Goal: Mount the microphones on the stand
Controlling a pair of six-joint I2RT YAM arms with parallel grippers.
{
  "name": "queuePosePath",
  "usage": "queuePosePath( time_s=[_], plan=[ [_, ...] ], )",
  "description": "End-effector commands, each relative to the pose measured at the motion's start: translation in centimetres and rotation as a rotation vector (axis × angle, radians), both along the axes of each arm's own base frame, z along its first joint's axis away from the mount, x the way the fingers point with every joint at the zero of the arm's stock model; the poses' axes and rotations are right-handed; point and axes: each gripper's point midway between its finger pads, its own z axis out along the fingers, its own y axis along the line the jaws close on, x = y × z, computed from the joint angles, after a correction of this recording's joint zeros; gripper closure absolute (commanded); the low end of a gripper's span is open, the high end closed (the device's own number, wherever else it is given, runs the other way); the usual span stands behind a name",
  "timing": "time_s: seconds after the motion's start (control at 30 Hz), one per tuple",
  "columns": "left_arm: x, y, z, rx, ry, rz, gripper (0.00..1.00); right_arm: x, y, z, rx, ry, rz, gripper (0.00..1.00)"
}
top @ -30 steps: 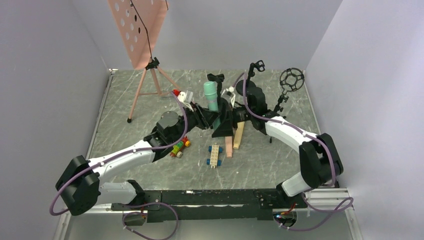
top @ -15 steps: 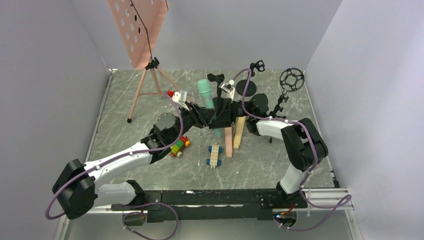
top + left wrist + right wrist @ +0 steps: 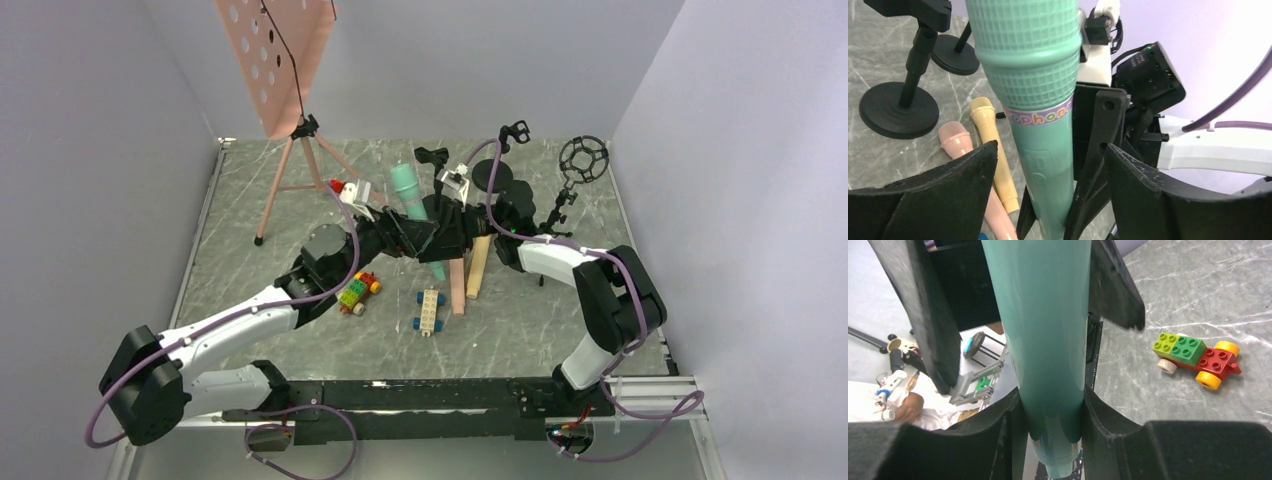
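Nearest, the salmon pink stick microphone (image 3: 458, 290) and the pale tan-yellow microphone (image 3: 478, 268) lie flat on the grey marbled table (image 3: 250, 260). Above them the right gripper (image 3: 1051, 395) clamps the mint green microphone (image 3: 1028, 65), while the left gripper (image 3: 1050, 150) stands spread wide around it, gripping nothing. Beyond, the black round-based stands (image 3: 898, 110) look empty, so all three attachments seem left to do.

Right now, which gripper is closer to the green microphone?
Right. The right gripper is clamped on the handle of the green microphone, touching it. The left gripper straddles the same microphone with its fingers spread open, apparently not pressing on it.
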Motion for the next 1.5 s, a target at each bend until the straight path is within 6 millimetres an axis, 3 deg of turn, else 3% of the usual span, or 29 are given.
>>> queuePosePath(
  time_s=[0.0,0.03,0.23,0.37,0.5,0.73,0.93,1.17,1.33,1.47],
  plan=[
    [-1.0,1.3,2.7,-0.023,-0.051,-0.037,0.09,-0.5,-0.1,0.5,-0.004,-0.097,0.009,0.88],
    [-1.0,1.7,2.7,-0.027,-0.049,-0.045,0.02,-0.4,-0.2,0.2,-0.022,-0.090,0.003,0.88],
    [-1.0,4.5,4.2,-0.060,-0.087,-0.141,0.01,-0.8,0.5,-1.8,-0.154,-0.223,0.010,0.87],
    [-1.6,4.3,4.7,-0.046,-0.058,-0.292,0.01,-1.4,1.1,-1.8,-0.166,-0.291,0.039,0.87],
    [-1.8,4.1,4.8,-0.012,-0.039,-0.329,0.01,-1.8,1.1,-2.0,-0.170,-0.307,0.054,0.87],
    [-2.1,4.6,5.8,-0.041,-0.085,-0.335,0.12,-1.9,1.0,-2.1,-0.171,-0.320,0.067,0.87],
    [-2.6,3.9,5.0,-0.016,-0.073,-0.411,0.21,-2.1,1.0,-1.8,-0.160,-0.316,0.078,0.86],
    [-2.6,4.0,4.4,-0.013,-0.074,-0.398,0.35,-2.3,1.0,-1.7,-0.148,-0.311,0.092,0.86],
    [-2.6,4.2,4.6,-0.008,-0.085,-0.388,0.69,-2.3,1.0,-1.8,-0.148,-0.304,0.096,0.85],
    [-2.8,4.3,4.6,0.001,-0.095,-0.390,0.84,-2.3,1.1,-1.9,-0.150,-0.297,0.101,0.80]
  ],
)
